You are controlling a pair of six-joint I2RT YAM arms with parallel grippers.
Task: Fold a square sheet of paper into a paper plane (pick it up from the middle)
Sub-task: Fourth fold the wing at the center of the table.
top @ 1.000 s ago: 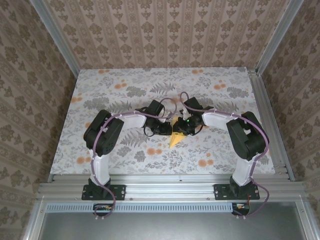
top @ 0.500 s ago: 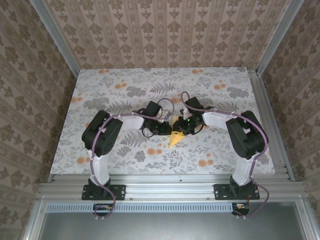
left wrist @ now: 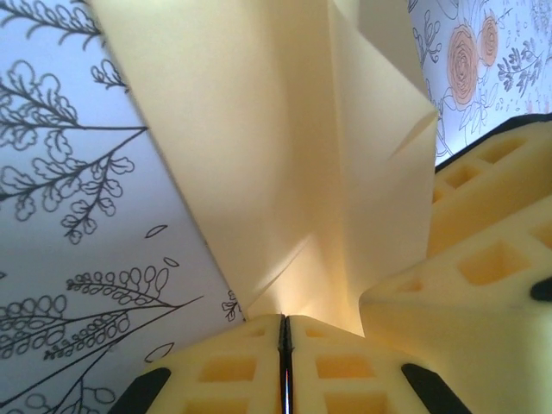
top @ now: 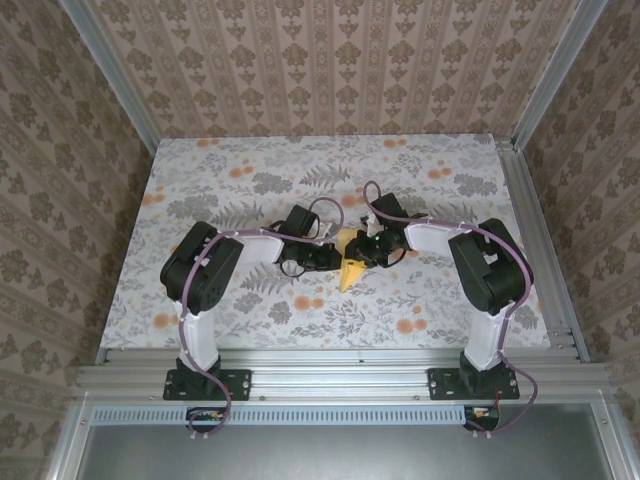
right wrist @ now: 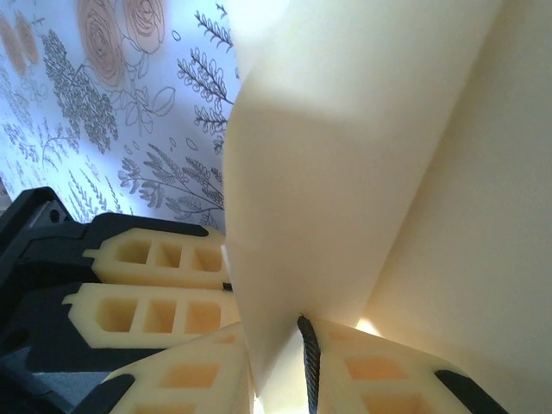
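Observation:
The square sheet of paper is folded into a pale-yellow pointed paper plane (top: 350,272). It hangs between the two grippers at the table's middle, tip toward the near edge. My left gripper (top: 331,257) is shut on it from the left. In the left wrist view its jaws (left wrist: 283,323) pinch a creased corner of the paper (left wrist: 276,147), and the right gripper's fingers (left wrist: 483,259) press in beside them. My right gripper (top: 363,250) is part open around it from the right. There a fold of the paper (right wrist: 345,190) runs down between its fingertips (right wrist: 289,349).
The floral tablecloth (top: 250,170) covers the table, with orange flower prints (top: 405,325) scattered over it. Patterned walls and aluminium rails (top: 535,240) enclose the left, right and far sides. Both arms' elbows bend outward at mid-table.
Only the left gripper keeps hold of the paper. The left wrist has swung slightly left and its jaws have closed a little tighter. The paper stays almost in place.

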